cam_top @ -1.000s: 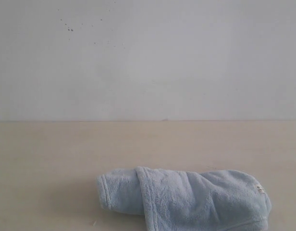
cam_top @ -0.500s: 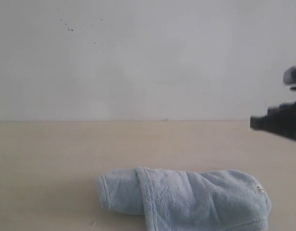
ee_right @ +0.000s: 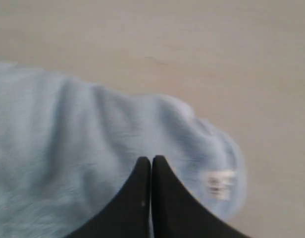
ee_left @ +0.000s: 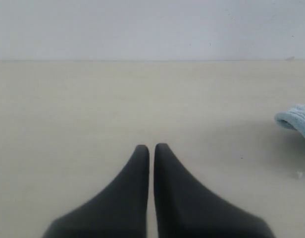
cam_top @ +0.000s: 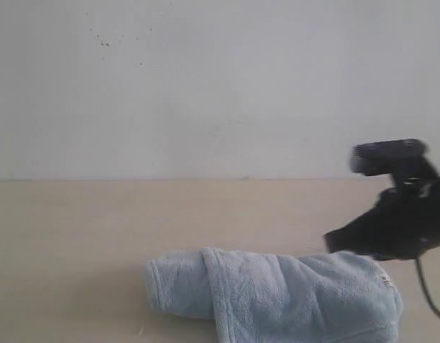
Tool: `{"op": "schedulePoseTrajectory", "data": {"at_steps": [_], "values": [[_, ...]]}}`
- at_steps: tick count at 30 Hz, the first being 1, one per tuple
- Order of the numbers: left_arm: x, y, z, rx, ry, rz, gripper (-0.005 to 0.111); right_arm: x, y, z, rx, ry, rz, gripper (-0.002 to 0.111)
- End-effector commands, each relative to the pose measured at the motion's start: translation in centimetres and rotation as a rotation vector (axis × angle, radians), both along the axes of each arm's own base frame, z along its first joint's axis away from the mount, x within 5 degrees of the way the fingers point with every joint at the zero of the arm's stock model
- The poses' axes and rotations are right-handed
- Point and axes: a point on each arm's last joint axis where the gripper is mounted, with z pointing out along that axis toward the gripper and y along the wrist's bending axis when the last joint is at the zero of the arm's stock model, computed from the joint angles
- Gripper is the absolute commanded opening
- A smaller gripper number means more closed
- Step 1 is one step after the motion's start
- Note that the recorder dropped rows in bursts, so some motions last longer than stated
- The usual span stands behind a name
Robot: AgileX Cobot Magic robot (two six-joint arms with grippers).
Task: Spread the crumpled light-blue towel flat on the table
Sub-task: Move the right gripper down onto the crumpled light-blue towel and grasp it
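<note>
Seeing towel (cam_top: 277, 296) still rolled up, lower centre-right, lying on table (cam_top: 77, 236). Reading right claw (ee_right: 151, 159) as clenched, empty, tilted down from right edge over the tag (ee_right: 219, 181) end, probably lining up a corner grab. Left claw (ee_left: 148, 147): clenched, empty, held well above bare table.

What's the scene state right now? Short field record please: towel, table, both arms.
towel: bunched in a roll, not spread
tag: white, at the towel's right end in the exterior view
table: beige, the towel lies on it
left gripper: jaws shut, empty, over bare table, apart from the towel
right gripper: jaws shut, holding nothing, over the towel's tag end; contact unclear
</note>
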Motion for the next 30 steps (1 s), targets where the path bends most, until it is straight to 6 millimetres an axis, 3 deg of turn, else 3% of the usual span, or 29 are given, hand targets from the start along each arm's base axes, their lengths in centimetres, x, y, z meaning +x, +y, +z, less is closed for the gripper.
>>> {"op": "schedulePoseTrajectory", "data": {"at_steps": [1, 4, 8, 13, 15, 21, 30], "values": [[0.0, -0.1, 0.0, -0.01, -0.009, -0.009, 0.004, -3.0, 7.9, -1.1, -0.12, 0.049, 0.472, 0.0], [0.0, -0.1, 0.0, -0.01, -0.009, -0.009, 0.004, -4.2, 10.5, -2.9, -0.19, 0.059, 0.602, 0.0], [0.0, -0.1, 0.0, -0.01, -0.009, -0.009, 0.004, -4.8, 11.5, -4.2, -0.224, 0.087, 0.654, 0.006], [0.0, -0.1, 0.0, -0.01, -0.009, -0.009, 0.004, -4.5, 11.6, -5.1, -0.217, 0.114, 0.623, 0.044], [0.0, -0.1, 0.0, -0.01, -0.009, -0.009, 0.004, -4.3, 11.8, -5.6, -0.198, 0.127, 0.582, 0.052], [0.0, -0.1, 0.0, -0.01, -0.009, -0.009, 0.004, -3.3, 12.4, -7.7, -0.192, 0.089, 0.557, 0.053], [0.0, -0.1, 0.0, -0.01, -0.009, -0.009, 0.004, -2.8, 12.8, -8.8, -0.169, 0.075, 0.524, 0.052]]}}
